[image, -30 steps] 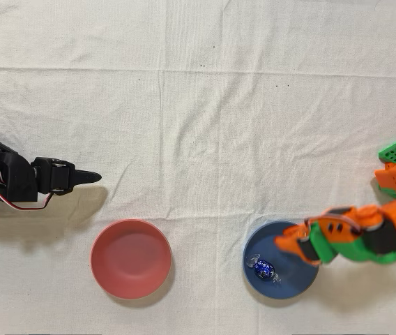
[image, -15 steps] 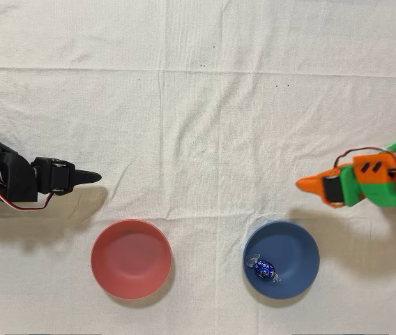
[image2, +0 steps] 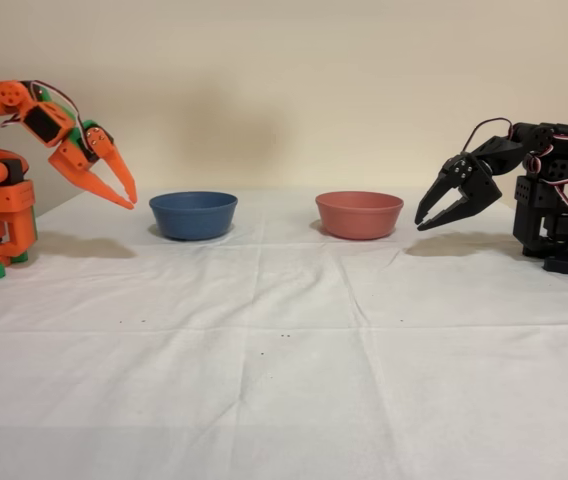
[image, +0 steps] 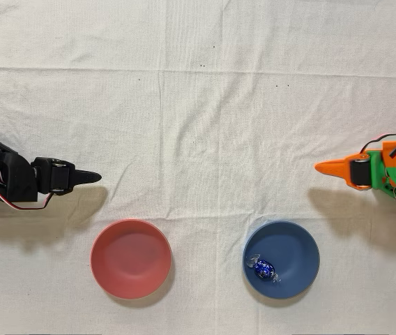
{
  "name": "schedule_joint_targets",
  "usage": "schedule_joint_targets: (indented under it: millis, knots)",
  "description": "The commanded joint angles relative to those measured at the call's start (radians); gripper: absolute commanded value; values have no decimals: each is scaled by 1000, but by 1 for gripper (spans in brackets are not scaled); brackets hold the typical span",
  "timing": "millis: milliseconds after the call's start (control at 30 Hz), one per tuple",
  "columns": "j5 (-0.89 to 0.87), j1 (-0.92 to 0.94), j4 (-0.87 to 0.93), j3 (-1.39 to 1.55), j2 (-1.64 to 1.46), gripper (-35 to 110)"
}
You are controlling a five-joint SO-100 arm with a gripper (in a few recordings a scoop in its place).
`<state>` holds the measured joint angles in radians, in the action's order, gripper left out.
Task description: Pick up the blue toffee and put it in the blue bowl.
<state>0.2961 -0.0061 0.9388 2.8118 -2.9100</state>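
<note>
Hanging above the tabletop (image: 205,118), your tool (image2: 129,195) is up and to the right of the blue bowl (image: 302,262) in the overhead view, well apart from its rim. In the fixed view it sits left of that bowl, tips angled down, nothing between the jaws. Jaws look nearly together with a thin gap at the base; read it as clenched and empty.

The blue toffee (image: 263,269) lies inside the blue bowl, on the bowl's left half in the overhead view, close to the wall. Twisted wrapper ends stick out both sides.

Judgement: placement looks done, so you likely need no further grasp.

If you do have to re-grip it:
- Light piece; almost no load on the tool.
- Foil is slick, round core will roll or squirt out under an off-centre pinch.
- Take the round body across its middle, not the twisted ends; they are thin and will crumple or slip.
- Bowl wall sits close to it, so one finger has little room there.

The pink bowl (image: 130,258) sits well left of the blue bowl in the overhead view. The black arm (image: 17,181) is idle, beyond the pink bowl.
</note>
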Motion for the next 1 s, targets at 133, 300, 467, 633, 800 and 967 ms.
schedule_joint_targets:
  millis: [133, 300, 467, 633, 800, 967]
  knots:
    - [2, 6, 6, 112, -147, 1]
    - [-11, 0, 8, 192, -236, 2]
    - [-29, 18, 8, 264, -327, 3]
    - [-35, 26, 12, 295, -356, 4]
    - [-58, 23, 15, 313, -356, 5]
    - [-72, 31, 61, 313, -356, 2]
